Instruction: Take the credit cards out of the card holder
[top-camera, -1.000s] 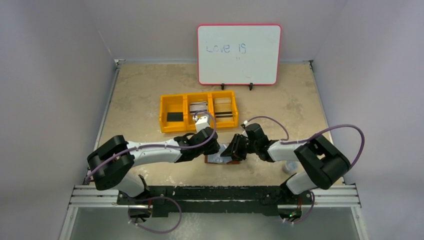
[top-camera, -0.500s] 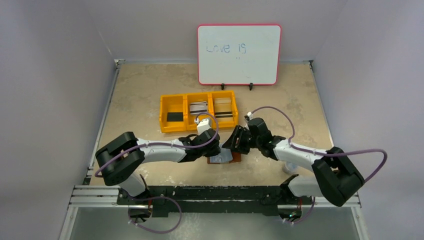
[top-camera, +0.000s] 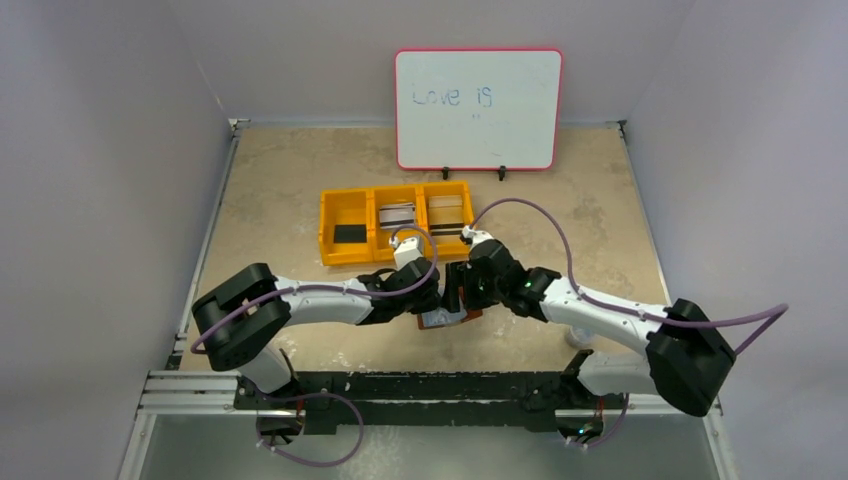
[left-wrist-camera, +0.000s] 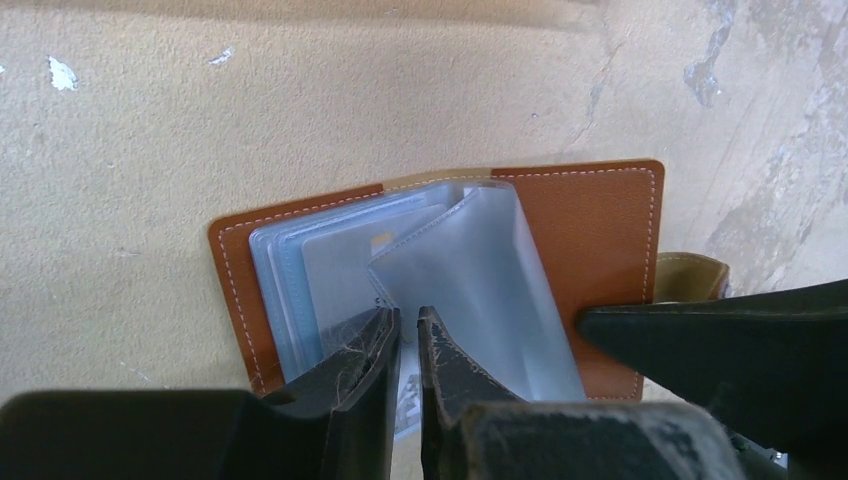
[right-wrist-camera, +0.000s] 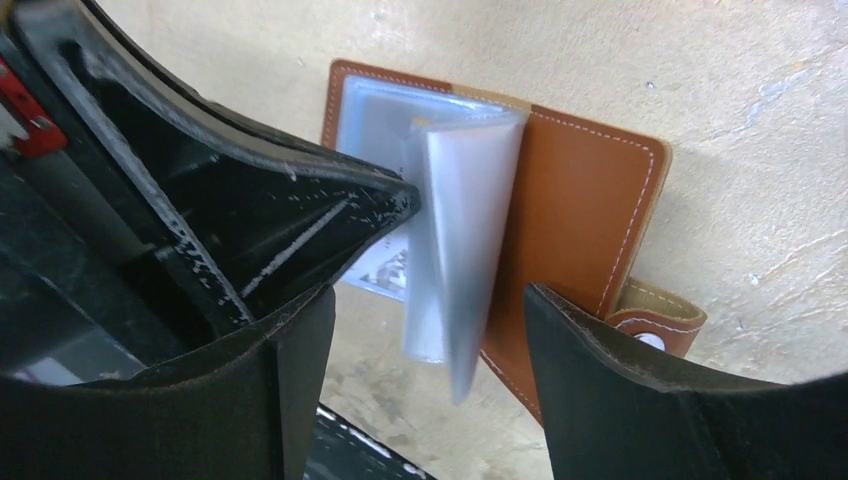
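Note:
The brown leather card holder (left-wrist-camera: 590, 220) lies open on the table, its snap tab (right-wrist-camera: 655, 325) at the right. Its clear sleeves (left-wrist-camera: 480, 270) fan up from the spine. A pale printed card (right-wrist-camera: 385, 268) sticks out of the sleeves' near edge. My left gripper (left-wrist-camera: 405, 318) is all but shut, its tips at the middle of the sleeves. My right gripper (right-wrist-camera: 428, 297) is open and straddles the raised sleeves (right-wrist-camera: 465, 230), one finger over the right leather flap. In the top view both grippers (top-camera: 432, 300) (top-camera: 458, 290) meet over the card holder (top-camera: 447, 318).
A yellow three-compartment bin (top-camera: 322, 230) stands behind the arms, holding a black card (top-camera: 348, 234), grey cards (top-camera: 397, 215) and beige cards (top-camera: 448, 212). A whiteboard (top-camera: 478, 108) stands at the back. A small pale object (top-camera: 577, 335) sits by the right arm's base.
My right gripper has risen, turned and opened wider over the card holder. The left gripper has stayed on the card holder.

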